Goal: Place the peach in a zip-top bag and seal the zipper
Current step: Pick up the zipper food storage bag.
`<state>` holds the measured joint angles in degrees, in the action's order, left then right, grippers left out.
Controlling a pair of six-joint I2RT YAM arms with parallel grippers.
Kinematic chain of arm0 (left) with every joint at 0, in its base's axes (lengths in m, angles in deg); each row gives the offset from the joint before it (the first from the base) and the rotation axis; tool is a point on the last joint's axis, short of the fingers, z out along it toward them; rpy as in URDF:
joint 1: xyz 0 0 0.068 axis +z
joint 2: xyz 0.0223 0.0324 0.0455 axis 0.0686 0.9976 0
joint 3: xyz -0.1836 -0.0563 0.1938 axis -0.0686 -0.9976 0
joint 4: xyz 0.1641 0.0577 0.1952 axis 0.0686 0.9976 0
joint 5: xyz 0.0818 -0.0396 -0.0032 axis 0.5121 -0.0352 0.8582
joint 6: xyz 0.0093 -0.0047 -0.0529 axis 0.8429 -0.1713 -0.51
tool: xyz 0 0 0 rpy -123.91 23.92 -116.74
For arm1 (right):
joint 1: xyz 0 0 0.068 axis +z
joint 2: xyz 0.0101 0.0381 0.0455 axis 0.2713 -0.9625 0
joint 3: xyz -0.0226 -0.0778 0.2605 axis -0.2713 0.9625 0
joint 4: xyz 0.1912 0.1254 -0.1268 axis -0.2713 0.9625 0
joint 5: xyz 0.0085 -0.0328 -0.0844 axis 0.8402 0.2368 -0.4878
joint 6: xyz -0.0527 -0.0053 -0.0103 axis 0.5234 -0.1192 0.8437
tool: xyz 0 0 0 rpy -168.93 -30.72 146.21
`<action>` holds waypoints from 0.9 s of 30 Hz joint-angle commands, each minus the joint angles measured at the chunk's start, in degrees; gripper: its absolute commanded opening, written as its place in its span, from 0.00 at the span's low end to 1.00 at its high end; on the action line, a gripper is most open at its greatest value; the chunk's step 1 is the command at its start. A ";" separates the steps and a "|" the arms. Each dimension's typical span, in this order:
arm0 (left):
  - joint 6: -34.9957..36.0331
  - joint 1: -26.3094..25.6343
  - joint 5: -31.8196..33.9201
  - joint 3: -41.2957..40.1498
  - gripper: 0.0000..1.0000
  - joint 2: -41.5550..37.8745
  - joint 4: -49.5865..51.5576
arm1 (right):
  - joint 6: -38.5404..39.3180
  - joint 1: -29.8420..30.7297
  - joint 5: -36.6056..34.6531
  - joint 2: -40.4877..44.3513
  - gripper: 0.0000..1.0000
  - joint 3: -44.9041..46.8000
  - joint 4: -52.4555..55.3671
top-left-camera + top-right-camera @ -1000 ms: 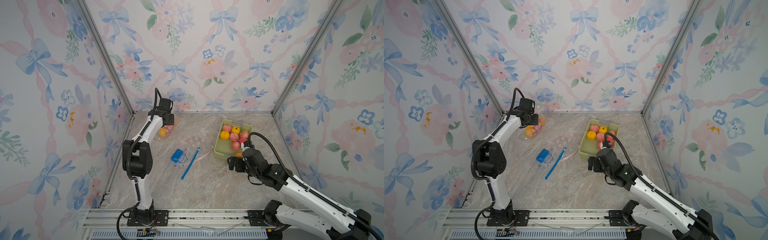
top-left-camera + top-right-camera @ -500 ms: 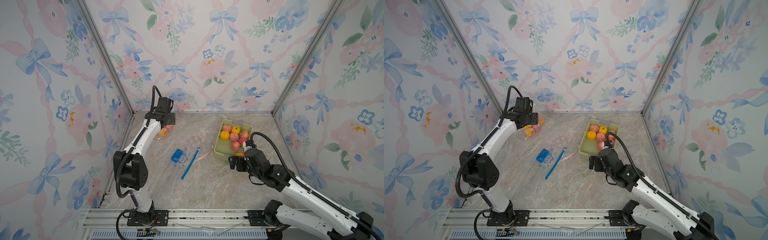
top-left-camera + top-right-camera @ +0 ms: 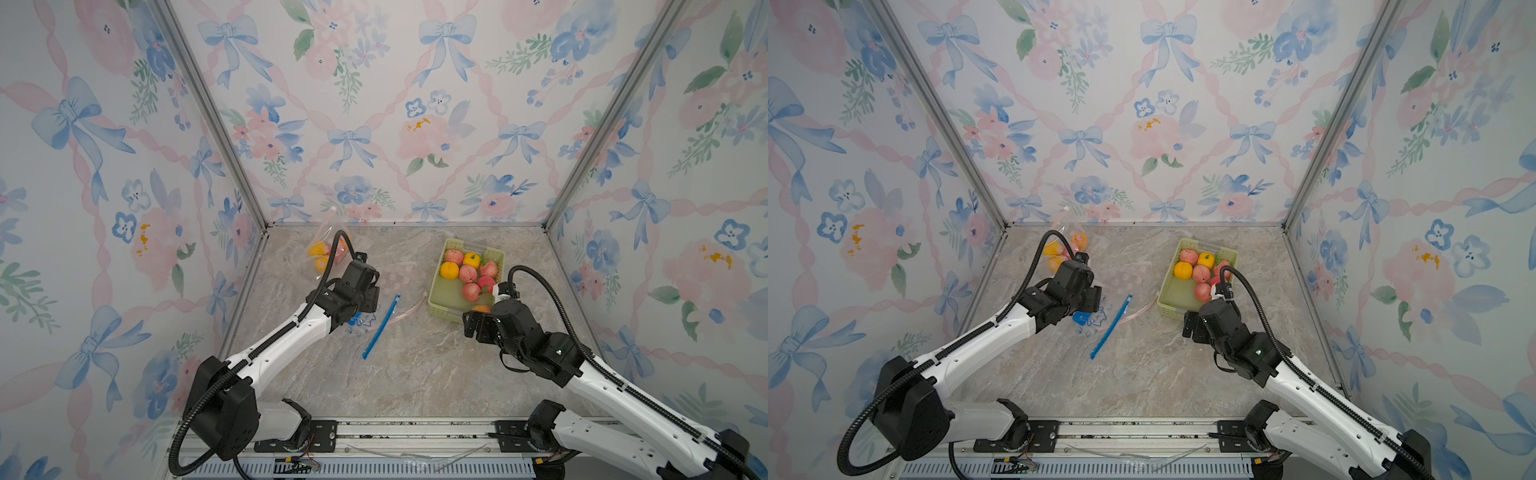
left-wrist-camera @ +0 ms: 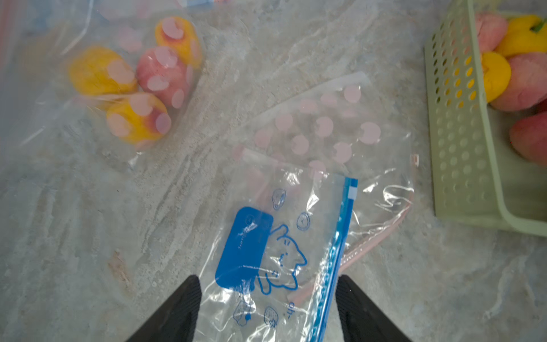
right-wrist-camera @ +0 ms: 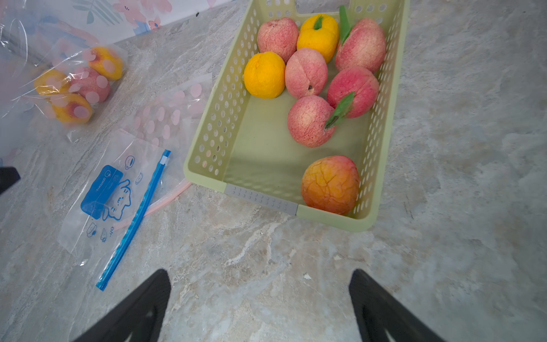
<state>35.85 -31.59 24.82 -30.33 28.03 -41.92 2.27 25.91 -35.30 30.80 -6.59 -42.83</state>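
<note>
A clear zip-top bag (image 4: 266, 251) with blue print and a blue zipper strip (image 3: 380, 328) lies flat and empty on the marble floor. My left gripper (image 4: 268, 278) hovers open just above it, fingers either side of the bag, holding nothing. Several pink peaches (image 5: 306, 72) sit in the green basket (image 5: 219, 118), and an orange-red peach (image 5: 330, 185) lies alone at its near end. My right gripper (image 5: 260, 272) stands open and empty over bare floor in front of the basket. In both top views the left gripper (image 3: 365, 299) hides part of the bag.
A dotted bag holding several fruits (image 3: 326, 253) leans in the back left corner. An empty pink-dotted bag (image 4: 322, 130) lies partly under the blue-printed one, beside the basket. Yellow fruits (image 5: 263, 75) share the basket. Walls enclose three sides.
The left arm has drawn back from the fruit bag in the back left corner and now hovers over the blue-printed bag. The right arm has barely moved.
</note>
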 commanded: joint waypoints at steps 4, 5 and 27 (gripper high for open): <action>-8.43 -5.65 3.09 -12.95 0.72 -2.27 -4.49 | -2.65 -0.61 -2.95 1.37 0.96 1.22 2.37; -8.59 -5.98 2.44 -14.37 0.71 -2.29 -5.44 | -2.92 -0.60 -2.95 1.31 0.96 1.30 2.47; -6.15 -9.06 2.26 -14.26 0.56 14.52 -15.16 | -5.11 2.11 -4.98 -2.37 0.96 1.24 2.49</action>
<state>29.10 -40.84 26.26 -44.93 40.45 -57.48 -2.03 27.24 -38.99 28.87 -5.97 -41.41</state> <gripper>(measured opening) 0.571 0.961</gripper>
